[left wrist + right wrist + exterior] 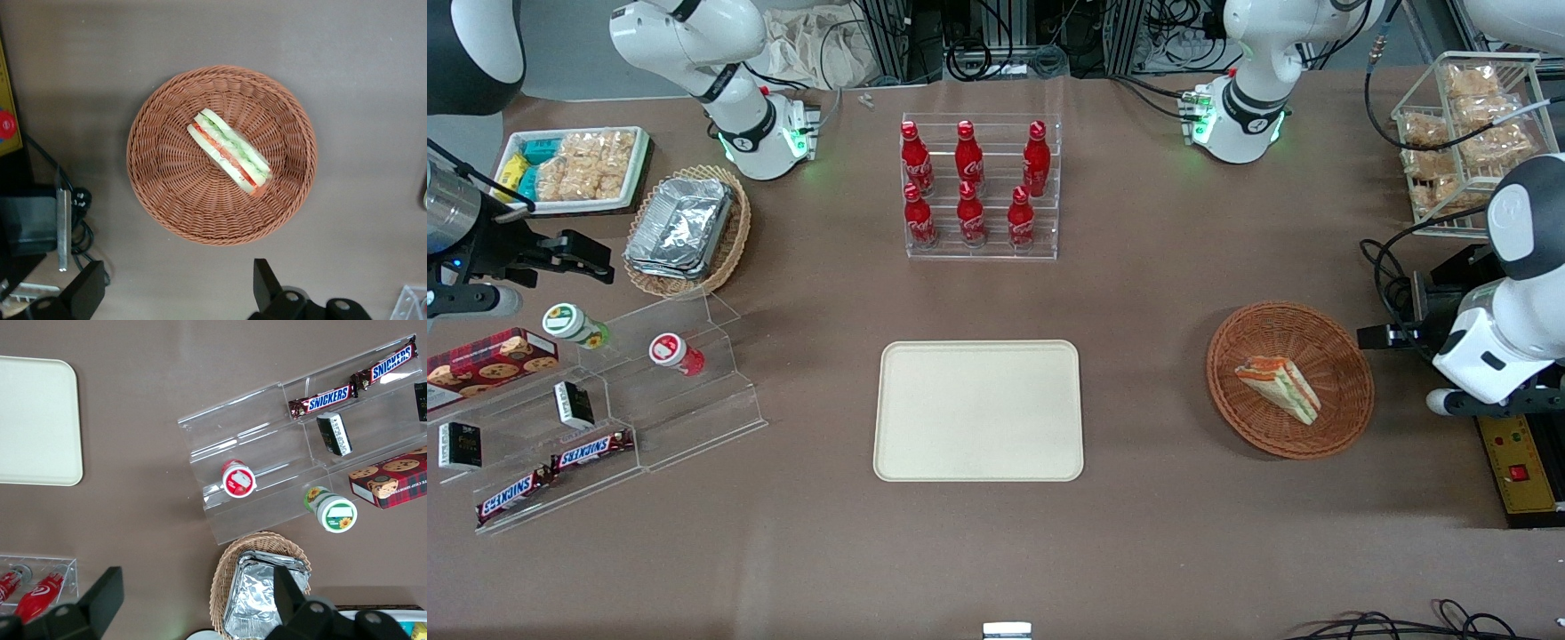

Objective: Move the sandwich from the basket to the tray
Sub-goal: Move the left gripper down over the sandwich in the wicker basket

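Note:
The sandwich (pixel 1279 388), a white-bread wedge with orange-red and green filling, lies in the round reddish-brown wicker basket (pixel 1343 422). The left wrist view shows the sandwich (pixel 230 152) lying across the middle of the basket (pixel 170 197). The cream tray (pixel 978 411) lies flat at the table's middle, toward the parked arm's end from the basket, with nothing on it; its corner shows in the right wrist view (pixel 37 420). My left gripper (pixel 1383 336) hangs above the table beside the basket's rim, toward the working arm's end. In the left wrist view the gripper (pixel 179 293) is open and empty, clear of the basket.
An acrylic rack of red bottles (pixel 980 187) stands farther from the camera than the tray. A tan basket of foil containers (pixel 685 229), a white snack tray (pixel 574 169) and a stepped acrylic shelf (pixel 649 400) lie toward the parked arm's end. A control box (pixel 1519 471) sits by the working arm.

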